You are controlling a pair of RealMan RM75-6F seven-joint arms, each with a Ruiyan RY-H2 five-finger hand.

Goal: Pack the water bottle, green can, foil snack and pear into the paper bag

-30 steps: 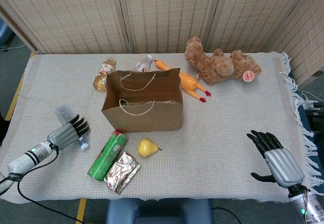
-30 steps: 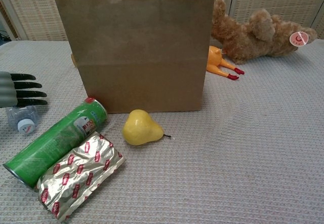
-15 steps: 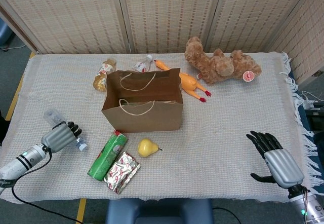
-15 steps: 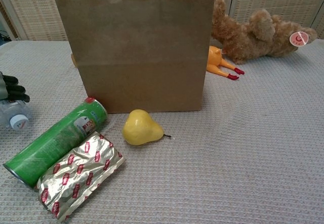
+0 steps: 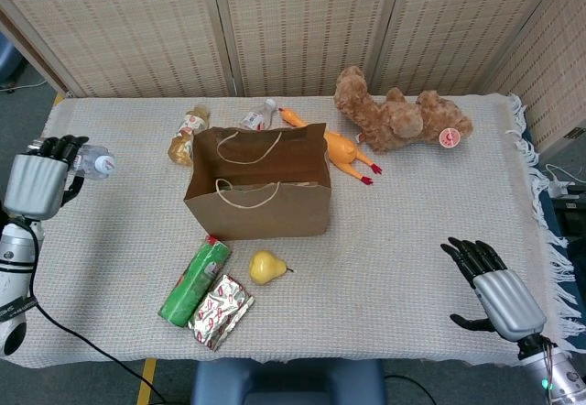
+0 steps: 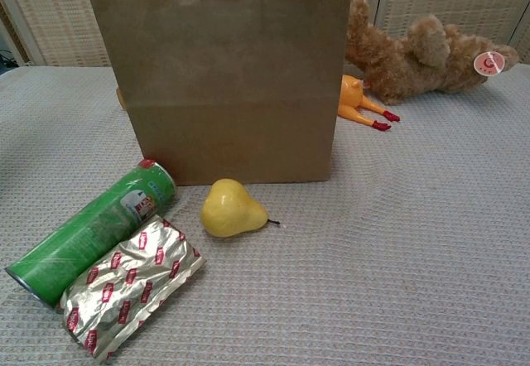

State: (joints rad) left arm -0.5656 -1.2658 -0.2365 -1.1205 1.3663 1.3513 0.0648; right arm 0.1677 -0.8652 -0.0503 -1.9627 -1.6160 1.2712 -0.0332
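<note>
My left hand (image 5: 38, 181) is raised at the far left of the head view and grips the clear water bottle (image 5: 94, 161), whose white cap points right. The brown paper bag (image 5: 259, 194) (image 6: 224, 76) stands open in the middle. In front of it lie the green can (image 5: 194, 281) (image 6: 91, 233), the foil snack (image 5: 221, 311) (image 6: 132, 287) and the yellow pear (image 5: 265, 266) (image 6: 232, 209). My right hand (image 5: 494, 290) is held open above the cloth at the near right, holding nothing. The chest view shows neither hand.
Behind the bag lie two small bottles (image 5: 188, 134) (image 5: 257, 116), a rubber chicken (image 5: 335, 149) (image 6: 358, 101) and a brown teddy bear (image 5: 398, 116) (image 6: 422, 51). A woven screen (image 5: 293, 20) backs the table. The cloth's fringed edge (image 5: 540, 203) runs along the right.
My left hand closed on the water bottle, lifted it off the cloth and carried it up and to the left, out of the chest view. The right hand has barely moved.
</note>
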